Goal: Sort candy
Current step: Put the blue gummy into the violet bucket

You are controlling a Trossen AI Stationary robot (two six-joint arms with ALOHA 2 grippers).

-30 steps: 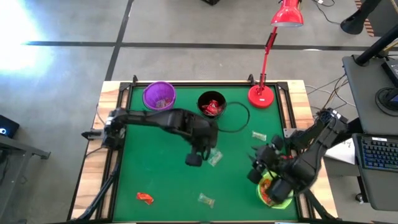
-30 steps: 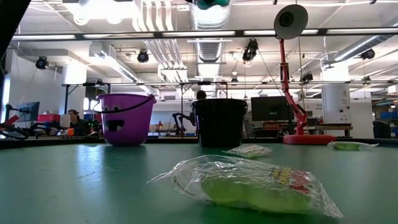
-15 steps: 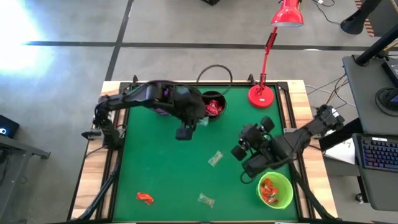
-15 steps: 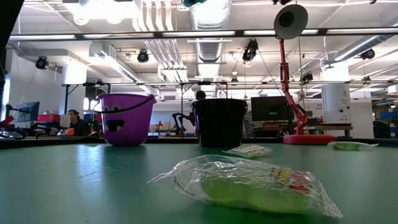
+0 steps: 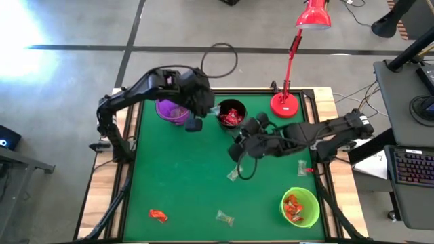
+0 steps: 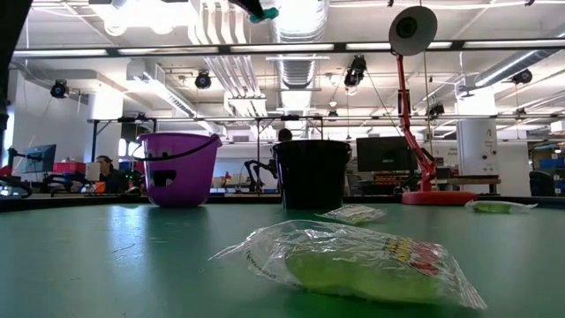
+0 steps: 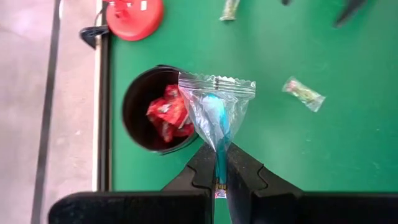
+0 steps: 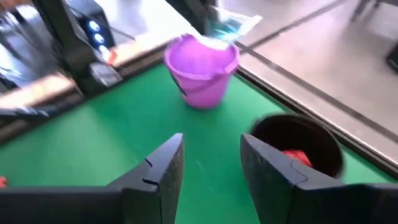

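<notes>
A: Table [image 5: 176, 190] is showing flat green felt with a wood rim. Why is the left arm sitting up by the cups?

B: Left gripper [image 7: 221, 177] is pinching a clear crinkly candy packet [image 7: 214, 109] with a blue-green sweet inside, hanging near the purple cup [image 5: 172, 107], probably lining up a drop there. The black cup [image 5: 230, 113] beside it is holding shiny red wrappers.

A: Right arm?

B: Right gripper [image 8: 208, 165] is hovering mid-table with fingers spread and nothing between them, likely moving toward the black cup, past the loose piece [image 5: 233, 175].

A: Rest of the candy?

B: The lime cup [image 5: 300, 207] is holding orange-red ones. One red piece [image 5: 158, 215] and one clear piece [image 5: 224, 217] are lying near the front edge, another clear one [image 5: 302, 165] right of centre.
</notes>
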